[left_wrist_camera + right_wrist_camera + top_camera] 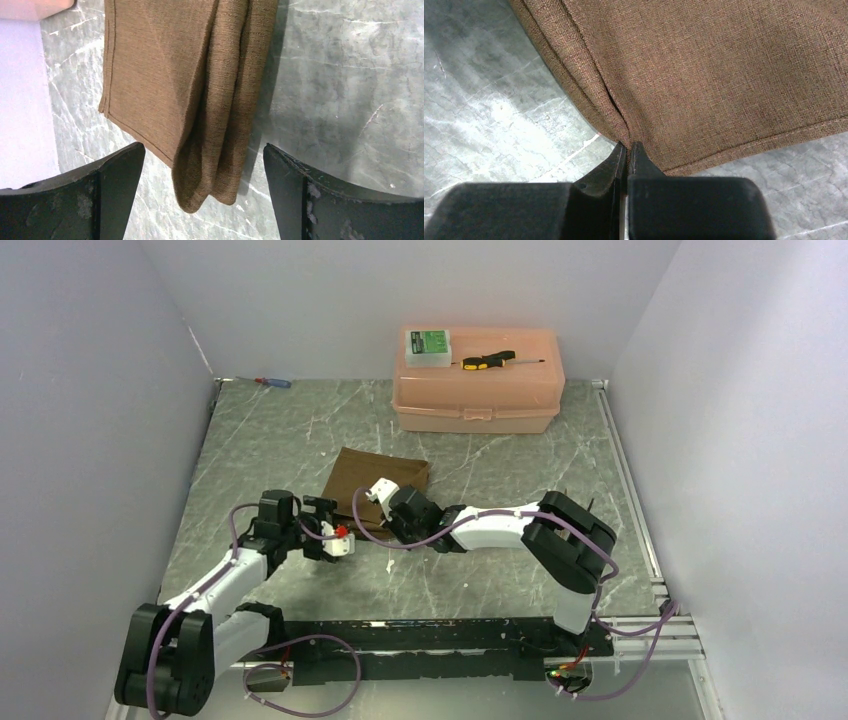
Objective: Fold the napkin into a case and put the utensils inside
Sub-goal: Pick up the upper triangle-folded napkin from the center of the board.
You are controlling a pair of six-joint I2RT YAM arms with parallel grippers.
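Top external view: a plain dark-brown woven cloth napkin [385,478] lies on the grey marbled table [480,570], mid-left, btwn the two arms' heads and a pale-pink plastic lidded box [478,400] at the far edge. Box & napkin are apart. On the box lid sit a small clear case w/ a green label [428,345] and, just beside it, a yellow-and-black screwdriver [488,361]. A blue-and-red screwdriver [272,382] lies at the far-left corner by the wall, well apart from the rest.

The right gripper [385,498] reaches in from the right over the napkin's near part. In the right wrist view its jaws are pressed together, tips pinching the cloth's edge at a corner where two hemmed sides meet (creases run straight into the tips). Cloth fills the upper right of that view, w/ bare table at left & lower right.

The left gripper [338,537] sits just beside the napkin's near-left corner. In the left wrist view its jaws stand wide apart, gripping nothing: the black fingers [115,195] frame a doubled-over fold of the napkin, whose rounded end lies btwn them, touching neither. Several layers of cloth show there, and a shadow falls on the table to the right of the fold.
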